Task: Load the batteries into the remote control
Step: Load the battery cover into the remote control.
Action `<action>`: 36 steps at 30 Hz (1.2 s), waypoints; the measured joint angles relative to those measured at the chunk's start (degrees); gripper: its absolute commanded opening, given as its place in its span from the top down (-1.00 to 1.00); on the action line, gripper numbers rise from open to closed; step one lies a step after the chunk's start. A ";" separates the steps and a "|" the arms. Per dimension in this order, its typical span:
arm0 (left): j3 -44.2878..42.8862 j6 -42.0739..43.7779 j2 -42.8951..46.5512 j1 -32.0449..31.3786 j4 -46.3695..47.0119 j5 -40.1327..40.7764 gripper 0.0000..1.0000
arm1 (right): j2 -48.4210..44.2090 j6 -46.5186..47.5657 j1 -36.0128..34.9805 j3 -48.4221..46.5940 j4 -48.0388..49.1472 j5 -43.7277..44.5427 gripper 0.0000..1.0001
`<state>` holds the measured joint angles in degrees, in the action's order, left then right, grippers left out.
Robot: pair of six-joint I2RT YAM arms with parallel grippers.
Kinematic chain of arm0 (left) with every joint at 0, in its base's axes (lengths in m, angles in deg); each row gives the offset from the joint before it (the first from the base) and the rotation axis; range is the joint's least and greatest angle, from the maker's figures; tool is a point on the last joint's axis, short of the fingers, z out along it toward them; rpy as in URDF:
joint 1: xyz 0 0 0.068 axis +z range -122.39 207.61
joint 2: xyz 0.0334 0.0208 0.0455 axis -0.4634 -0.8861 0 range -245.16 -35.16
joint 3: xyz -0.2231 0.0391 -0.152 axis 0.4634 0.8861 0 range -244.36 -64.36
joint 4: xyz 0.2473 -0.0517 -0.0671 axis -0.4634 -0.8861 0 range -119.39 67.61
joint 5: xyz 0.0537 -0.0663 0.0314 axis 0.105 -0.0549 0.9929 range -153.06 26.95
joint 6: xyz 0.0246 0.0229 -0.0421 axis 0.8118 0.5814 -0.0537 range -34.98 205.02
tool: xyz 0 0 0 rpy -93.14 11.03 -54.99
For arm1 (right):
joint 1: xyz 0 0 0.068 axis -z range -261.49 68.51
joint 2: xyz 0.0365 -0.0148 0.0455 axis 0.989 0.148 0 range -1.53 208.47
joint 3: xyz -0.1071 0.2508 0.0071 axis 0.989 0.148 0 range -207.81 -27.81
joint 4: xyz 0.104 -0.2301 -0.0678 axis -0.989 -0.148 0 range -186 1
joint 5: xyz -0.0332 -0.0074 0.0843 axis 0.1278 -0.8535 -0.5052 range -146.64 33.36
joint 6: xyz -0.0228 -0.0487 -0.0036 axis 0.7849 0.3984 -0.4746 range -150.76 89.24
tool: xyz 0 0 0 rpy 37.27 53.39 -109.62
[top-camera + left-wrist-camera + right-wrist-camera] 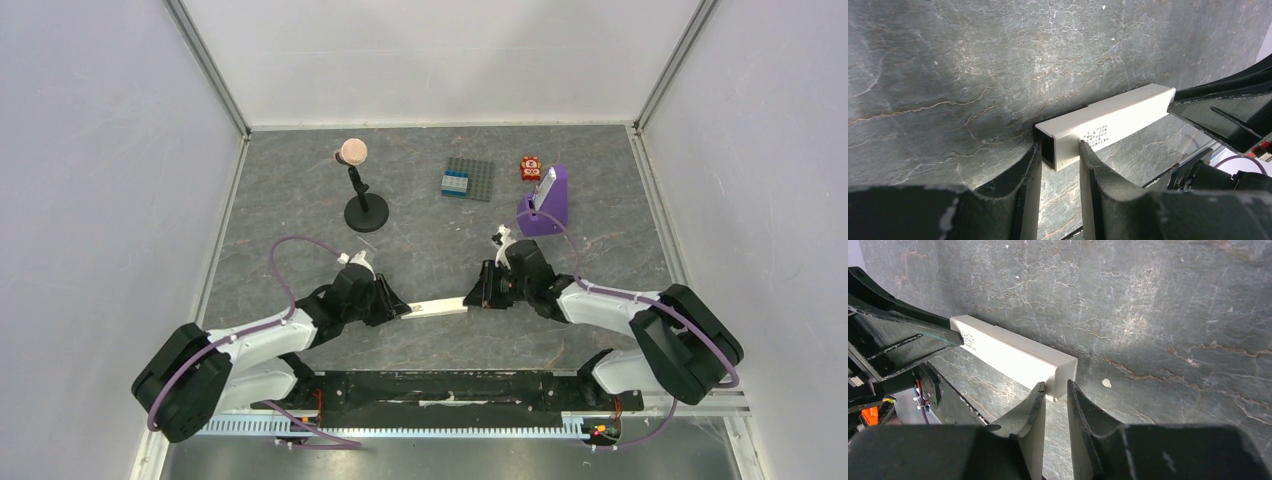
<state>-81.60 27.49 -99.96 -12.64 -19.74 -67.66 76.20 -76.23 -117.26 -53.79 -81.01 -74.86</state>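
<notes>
The remote control [437,307] is a slim white bar held level just above the table between my two grippers. My left gripper [400,310] is shut on its left end; in the left wrist view the fingers [1088,165] pinch the remote [1108,120], whose near end shows a dark hollow opening. My right gripper [470,297] is shut on the other end; in the right wrist view the gripper [1055,390] clamps the closed end of the remote [1013,352]. The batteries are not in view.
At the back stand a black stand with a pink ball [365,210], a grey studded baseplate [468,179], a small orange-red object [530,167] and a purple wedge stand with a pale slab [545,205]. White walls enclose the grey table [600,250].
</notes>
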 measured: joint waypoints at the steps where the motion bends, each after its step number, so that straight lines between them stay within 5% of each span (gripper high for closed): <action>1: 0.00 0.00 0.17 0.00 -0.22 0.02 0.55 | 0.24 0.17 0.00 -0.02 0.44 -0.13 0.53; 10: 0.04 0.02 1.60 -0.02 -1.73 0.48 0.53 | 1.53 2.45 0.15 0.02 1.73 0.09 -0.06; 30: -0.57 0.04 0.35 -0.02 -1.42 0.13 0.38 | 6.73 5.62 -6.95 -5.14 3.28 6.62 -0.17; 36: -0.61 0.07 0.00 -0.02 -1.03 0.00 0.31 | 7.63 6.60 -8.57 -5.79 4.83 9.84 -0.40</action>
<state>-82.21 27.55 -99.96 -12.66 -20.76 -67.66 83.83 -69.63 -125.82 -59.58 -76.18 -65.02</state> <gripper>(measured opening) 0.331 0.663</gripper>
